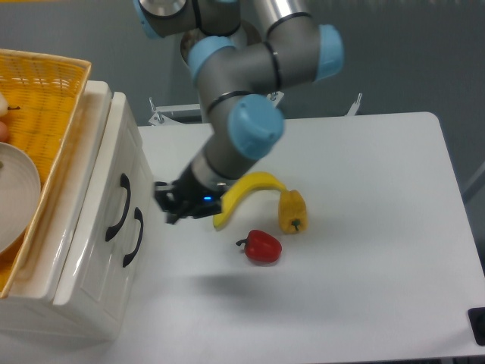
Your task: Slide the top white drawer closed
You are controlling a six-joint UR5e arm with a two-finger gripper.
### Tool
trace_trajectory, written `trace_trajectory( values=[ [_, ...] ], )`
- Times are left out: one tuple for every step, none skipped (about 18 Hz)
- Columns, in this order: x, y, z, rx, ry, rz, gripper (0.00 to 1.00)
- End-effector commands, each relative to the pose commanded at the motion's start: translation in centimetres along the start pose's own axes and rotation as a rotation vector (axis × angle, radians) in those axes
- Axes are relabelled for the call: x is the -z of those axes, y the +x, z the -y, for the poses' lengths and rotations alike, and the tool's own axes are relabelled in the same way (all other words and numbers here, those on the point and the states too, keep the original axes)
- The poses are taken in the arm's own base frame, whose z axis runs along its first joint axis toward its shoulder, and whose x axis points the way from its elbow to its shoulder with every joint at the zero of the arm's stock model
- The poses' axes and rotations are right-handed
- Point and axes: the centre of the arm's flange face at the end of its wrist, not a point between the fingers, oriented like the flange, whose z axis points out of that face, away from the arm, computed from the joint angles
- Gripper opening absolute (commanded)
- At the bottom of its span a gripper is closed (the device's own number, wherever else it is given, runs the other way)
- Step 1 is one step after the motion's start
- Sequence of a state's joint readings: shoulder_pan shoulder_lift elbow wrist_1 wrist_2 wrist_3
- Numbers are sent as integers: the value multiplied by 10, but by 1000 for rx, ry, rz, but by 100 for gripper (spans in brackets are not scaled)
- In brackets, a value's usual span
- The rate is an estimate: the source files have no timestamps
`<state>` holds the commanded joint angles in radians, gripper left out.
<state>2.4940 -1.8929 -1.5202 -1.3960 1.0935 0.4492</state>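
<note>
You see glossy white plastic on the top white drawer (pixel 114 189); its arched handle (pixel 116 208) looks smooth black plastic; the basket (pixel 42 106) is rough yellow wicker; the table (pixel 364 227) is matt white; the red pepper (pixel 261 246) shines

**Arm bent low, wrist pointing left**

The arm folds down from its upper joints, forearm slanting toward the lower left. The gripper (pixel 167 206) hangs at its tip, fingers leftward; whether they are parted cannot be made out.
</note>
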Motion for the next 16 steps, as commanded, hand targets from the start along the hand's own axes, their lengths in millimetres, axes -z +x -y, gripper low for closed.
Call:
trace_trajectory(
  values=[
    [7,-18,-1,-7,9,41,20],
    [12,-38,-2,-4,10,88,23],
    [20,-55,-4,-9,21,127,26],
    [27,-70,-3,-16,36,156,27],
    [34,-85,-4,-22,55,173,28],
    [42,-101,-5,-30,80,192,28],
    [49,-116,-7,-39,98,212,28],
    [57,-133,-9,-55,108,232,32],
    [63,-149,-11,-76,107,248,35],
    [68,-163,-13,-98,98,264,36],
    [69,-173,-16,-117,85,279,37],
    [67,-184,-18,-138,64,291,38],
    [66,-192,-20,-166,40,306,40],
    [63,-199,-21,-192,15,321,41],
    [62,-206,-22,-211,-11,339,43],
    [61,-213,-23,-228,-35,354,45]
  ],
)
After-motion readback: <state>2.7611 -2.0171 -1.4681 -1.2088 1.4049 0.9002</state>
